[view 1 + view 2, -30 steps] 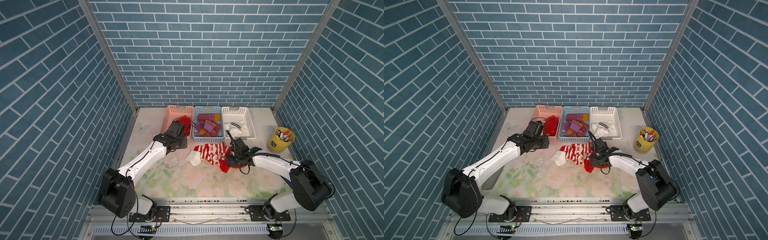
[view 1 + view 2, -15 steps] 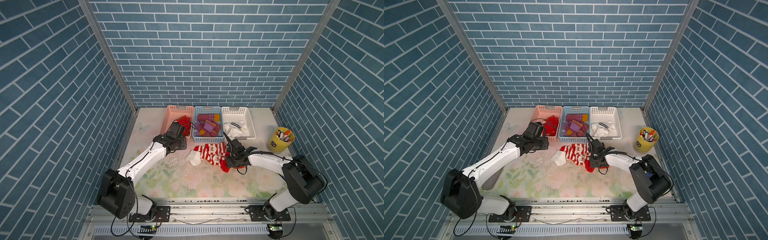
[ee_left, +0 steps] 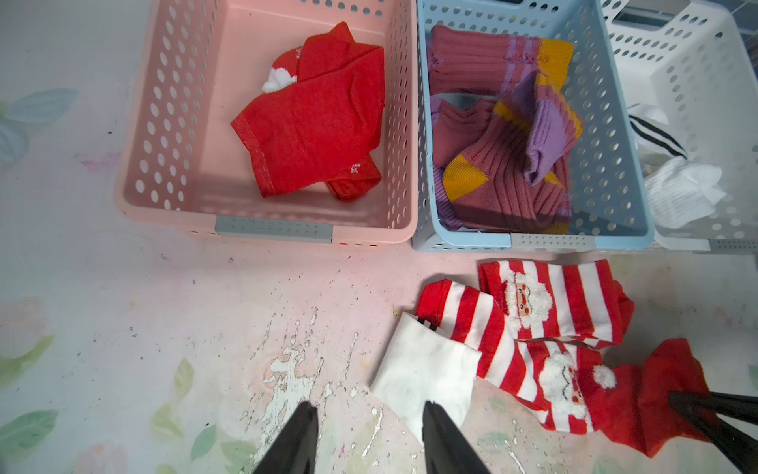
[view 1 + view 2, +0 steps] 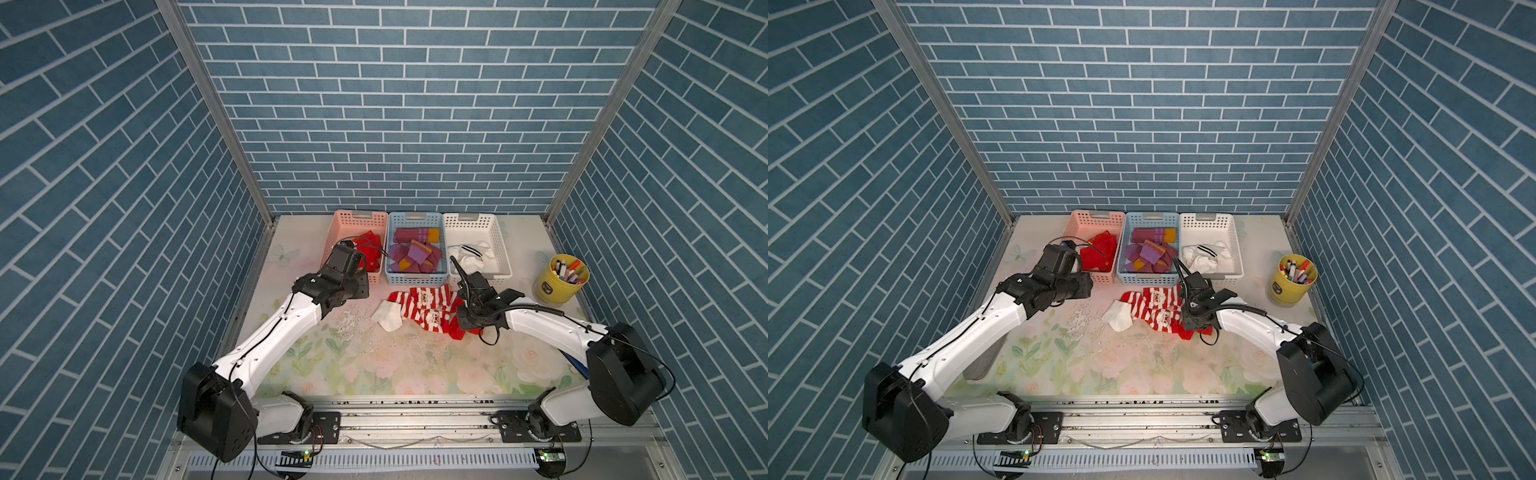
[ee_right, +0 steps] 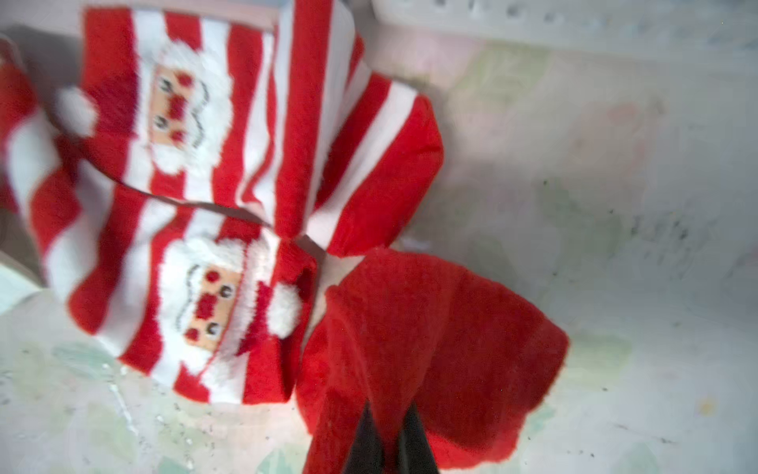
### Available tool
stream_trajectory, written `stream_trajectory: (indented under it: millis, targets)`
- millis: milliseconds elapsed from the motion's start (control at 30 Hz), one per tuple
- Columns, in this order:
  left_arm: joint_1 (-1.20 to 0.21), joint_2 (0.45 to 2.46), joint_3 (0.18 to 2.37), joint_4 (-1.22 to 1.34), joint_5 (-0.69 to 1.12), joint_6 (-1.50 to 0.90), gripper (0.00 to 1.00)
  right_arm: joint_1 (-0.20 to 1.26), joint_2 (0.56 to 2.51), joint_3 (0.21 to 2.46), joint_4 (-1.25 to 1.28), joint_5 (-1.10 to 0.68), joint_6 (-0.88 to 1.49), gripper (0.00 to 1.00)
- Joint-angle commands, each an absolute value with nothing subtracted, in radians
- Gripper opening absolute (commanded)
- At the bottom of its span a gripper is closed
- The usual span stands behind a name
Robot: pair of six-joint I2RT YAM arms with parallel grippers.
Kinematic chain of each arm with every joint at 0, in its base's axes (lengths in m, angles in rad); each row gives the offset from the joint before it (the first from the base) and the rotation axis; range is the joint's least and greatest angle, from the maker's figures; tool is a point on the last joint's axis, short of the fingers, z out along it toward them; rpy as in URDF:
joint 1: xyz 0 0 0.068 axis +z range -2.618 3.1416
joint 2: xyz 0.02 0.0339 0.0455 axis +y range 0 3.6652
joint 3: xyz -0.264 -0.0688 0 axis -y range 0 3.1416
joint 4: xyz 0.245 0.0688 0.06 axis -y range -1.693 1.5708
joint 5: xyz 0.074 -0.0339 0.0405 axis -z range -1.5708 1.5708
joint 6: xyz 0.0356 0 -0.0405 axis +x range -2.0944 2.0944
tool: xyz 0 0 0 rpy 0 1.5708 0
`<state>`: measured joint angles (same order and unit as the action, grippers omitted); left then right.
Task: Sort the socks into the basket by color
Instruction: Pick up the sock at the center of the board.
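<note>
Two red-and-white striped Santa socks [image 4: 424, 305] [image 3: 545, 303] lie on the table in front of the blue basket [image 4: 415, 216]. A white sock [image 4: 387, 316] [image 3: 426, 369] lies beside them on the left, and a plain red sock [image 3: 656, 394] [image 5: 451, 328] on the right. My right gripper [image 5: 389, 427] [image 4: 461, 321] is shut on a fold of that red sock. My left gripper [image 3: 371, 410] hangs open and empty above the table near the white sock, in front of the pink basket [image 4: 353, 215].
The pink basket holds a red sock [image 3: 316, 123], the blue one purple socks [image 3: 492, 164], and the white basket [image 4: 473, 217] white socks [image 3: 681, 193]. A yellow cup of pens [image 4: 561, 282] stands at the right edge. The left wrist [image 4: 332, 286] is close to the pink basket's front.
My right gripper has closed from open onto the plain red sock. The left arm has moved a little back and to the left.
</note>
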<state>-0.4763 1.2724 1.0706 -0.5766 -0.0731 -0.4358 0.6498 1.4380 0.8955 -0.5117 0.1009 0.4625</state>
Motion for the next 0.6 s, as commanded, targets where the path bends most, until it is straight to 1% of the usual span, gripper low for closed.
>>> stream_trajectory:
  millis: [0, 233, 567]
  targets:
    - [-0.481, 1.232, 1.058, -0.606, -0.091, -0.422, 0.48, 0.655, 1.395, 0.973, -0.592, 0.123, 0.426, 0.00]
    - [-0.481, 1.168, 1.016, -0.626, -0.093, -0.425, 0.48, 0.655, 1.409, 1.154, -0.649, 0.099, 0.360, 0.00]
    - [-0.483, 1.052, 0.899, -0.622, -0.084, -0.477, 0.48, 0.656, 1.616, 1.483, -0.650, -0.011, 0.284, 0.00]
